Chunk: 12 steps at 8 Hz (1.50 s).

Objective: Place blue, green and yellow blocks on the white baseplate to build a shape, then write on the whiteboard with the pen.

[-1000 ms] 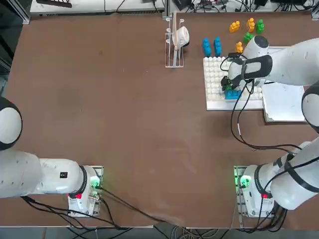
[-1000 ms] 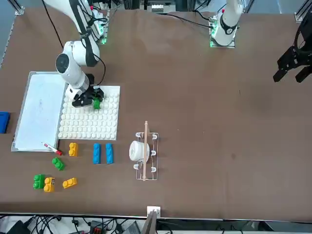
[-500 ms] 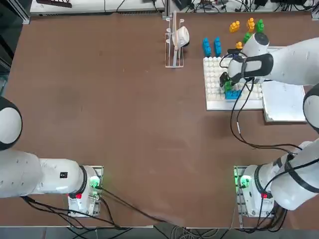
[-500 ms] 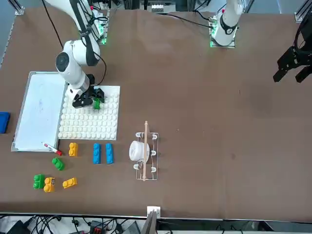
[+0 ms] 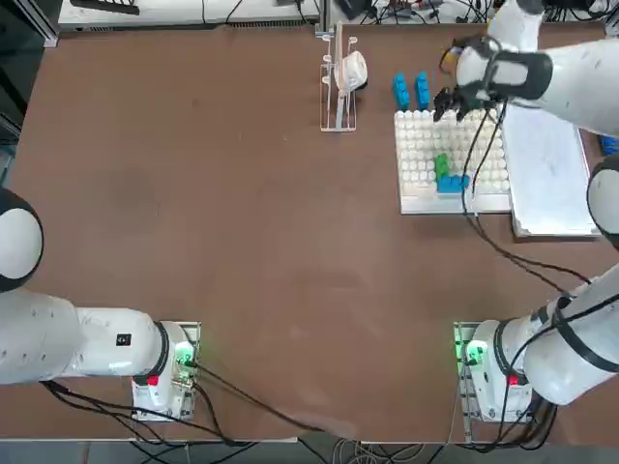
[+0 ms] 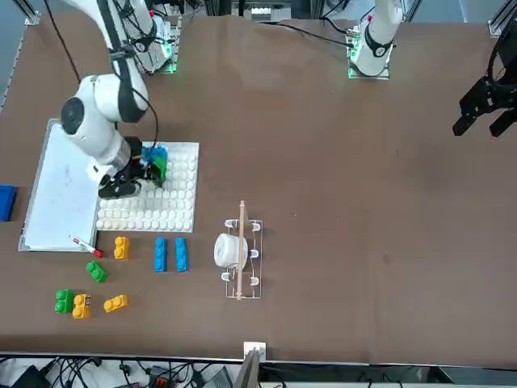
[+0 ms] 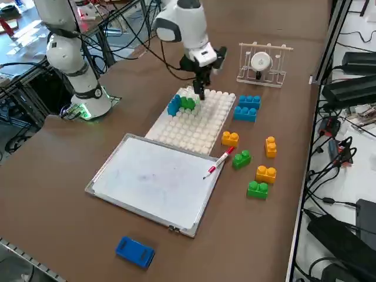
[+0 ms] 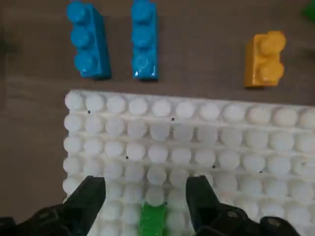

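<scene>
Blocks first: you've got a green block [image 5: 441,164] and a blue block [image 5: 452,182] seated on the baseplate [image 5: 418,188], touching each other, right-centre of the top view, near the plate's lower edge there. In the front view that pair sits near the middle of the plate's upper edge, green [image 6: 161,168] just below blue [image 6: 156,152]. Right gripper [image 8: 145,194] is empty w/ fingers spread wide, hanging over the baseplate; in the wrist view you see the green block between the two fingertips but not touched. In the top view the gripper [image 5: 450,101] is at upper right, over the plate's far edge. Loose blocks: two blue bricks [image 5: 411,90] lie side by side on the table just above the plate in the top view; in the side view, right of centre, you'll find three yellow ones [image 7: 230,138] [image 7: 270,146] [image 7: 265,174] and two green [image 7: 241,159] [image 7: 257,189] scattered on the table. Pen [image 7: 219,163], red cap, lies across the whiteboard's [image 7: 154,181] right edge in the side view, cap end off the board toward the nearest yellow. Whiteboard sits right beside the baseplate, lower centre of that view.
</scene>
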Each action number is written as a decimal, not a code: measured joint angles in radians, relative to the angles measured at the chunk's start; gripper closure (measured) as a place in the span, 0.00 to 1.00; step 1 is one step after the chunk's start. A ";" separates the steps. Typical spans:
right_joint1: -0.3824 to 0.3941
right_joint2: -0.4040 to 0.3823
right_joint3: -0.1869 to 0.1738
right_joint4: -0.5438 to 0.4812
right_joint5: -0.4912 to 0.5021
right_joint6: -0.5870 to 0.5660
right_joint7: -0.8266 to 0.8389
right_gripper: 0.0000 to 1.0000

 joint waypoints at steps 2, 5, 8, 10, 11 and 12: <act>-0.031 0.132 0.001 0.152 -0.001 -0.012 -0.001 0.00; -0.053 0.360 0.019 0.366 0.009 -0.009 0.002 0.00; -0.069 0.479 0.040 0.498 0.043 -0.009 0.004 0.00; -0.090 0.510 0.068 0.550 0.068 -0.009 0.005 0.01; -0.093 0.524 0.072 0.565 0.080 -0.009 0.005 0.02; -0.094 0.538 0.072 0.574 0.084 -0.010 0.005 0.04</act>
